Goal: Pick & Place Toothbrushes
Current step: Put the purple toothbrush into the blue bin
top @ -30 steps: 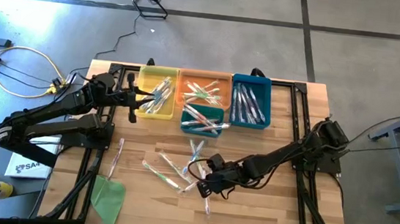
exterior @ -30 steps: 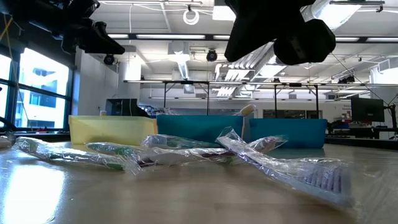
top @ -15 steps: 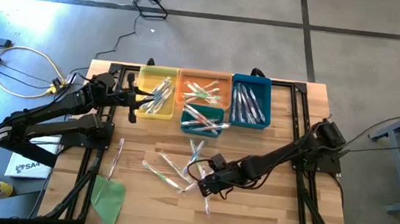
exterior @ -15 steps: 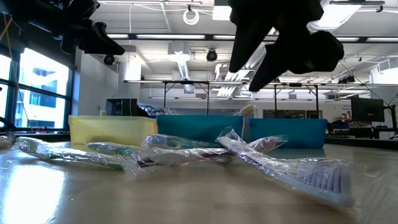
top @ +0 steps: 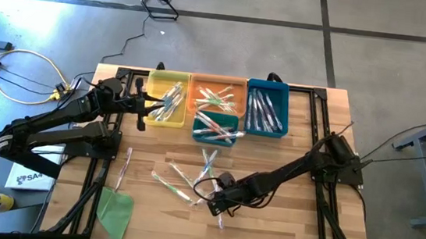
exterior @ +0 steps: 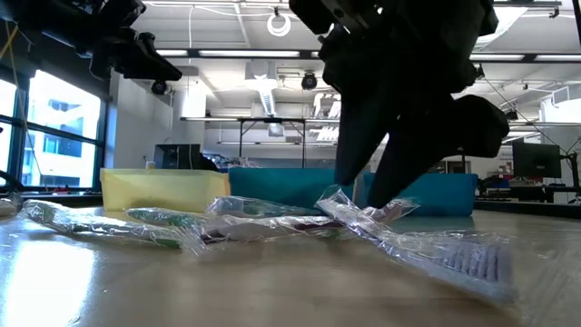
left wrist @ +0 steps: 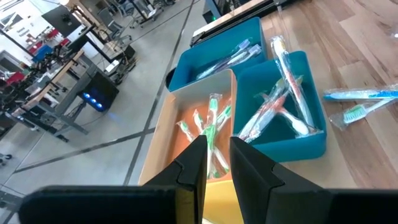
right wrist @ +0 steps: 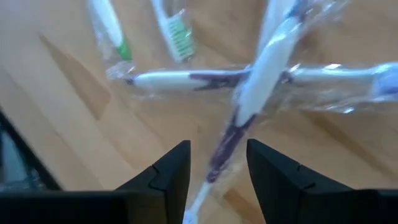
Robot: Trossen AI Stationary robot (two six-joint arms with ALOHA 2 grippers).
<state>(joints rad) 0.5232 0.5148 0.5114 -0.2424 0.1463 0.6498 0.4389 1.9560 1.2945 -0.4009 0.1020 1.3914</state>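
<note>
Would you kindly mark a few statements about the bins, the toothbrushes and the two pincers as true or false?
1. The right pincer is low over the loose toothbrushes with its fingers apart. True.
2. The left pincer is gripping the green sheet. False: it hangs by the yellow bin, and the sheet lies far off near the table's front edge.
3. A purple-accented toothbrush lies just ahead of the right pincer's fingers. True.
4. The orange bin is empty. False: it holds toothbrushes.
5. A small teal bin sits in front of the orange bin. True.
</note>
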